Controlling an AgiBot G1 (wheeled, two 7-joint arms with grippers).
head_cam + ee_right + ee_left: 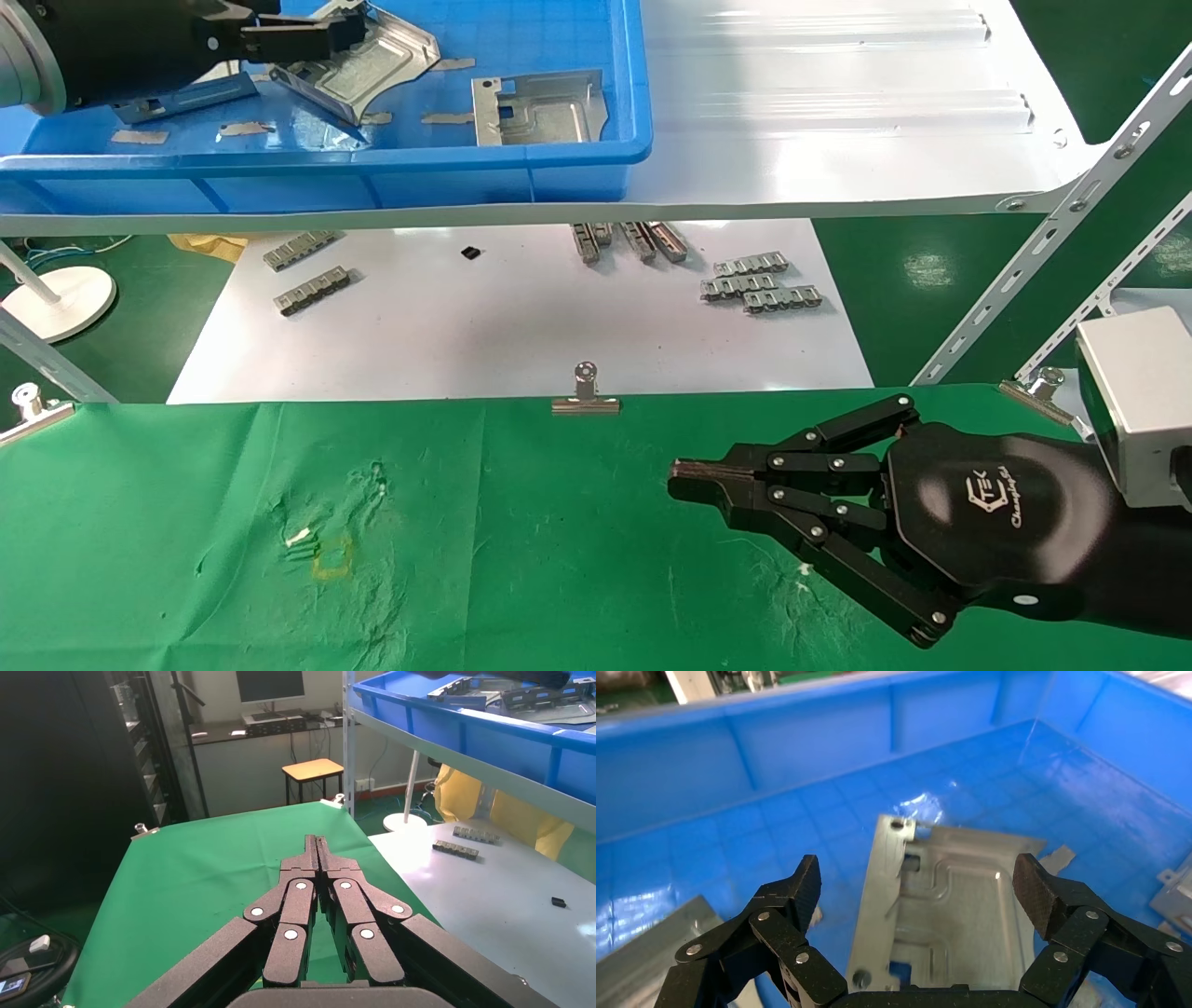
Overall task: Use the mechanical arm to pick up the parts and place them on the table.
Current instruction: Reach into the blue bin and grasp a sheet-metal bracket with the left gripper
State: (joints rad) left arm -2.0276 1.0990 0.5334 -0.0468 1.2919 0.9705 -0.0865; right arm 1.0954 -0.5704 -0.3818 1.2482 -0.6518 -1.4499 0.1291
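Observation:
My left gripper (346,28) is open inside the blue bin (372,160) on the shelf. It hovers over a silver bracket (372,67). In the left wrist view the gripper (919,881) straddles this bracket (961,910), with a fingertip (807,881) on either side and apart from it. A second bracket (540,107) lies flat near the bin's right end. A third (186,98) is partly hidden under the left arm. My right gripper (684,473) is shut and empty, high over the green cloth table (521,559); it also shows in the right wrist view (315,843).
The bin stands on a glossy white shelf board (819,93) with slanted metal braces (1043,270) at the right. Below lies a white sheet (521,326) with grey link strips (759,284). A binder clip (585,396) holds the cloth's far edge.

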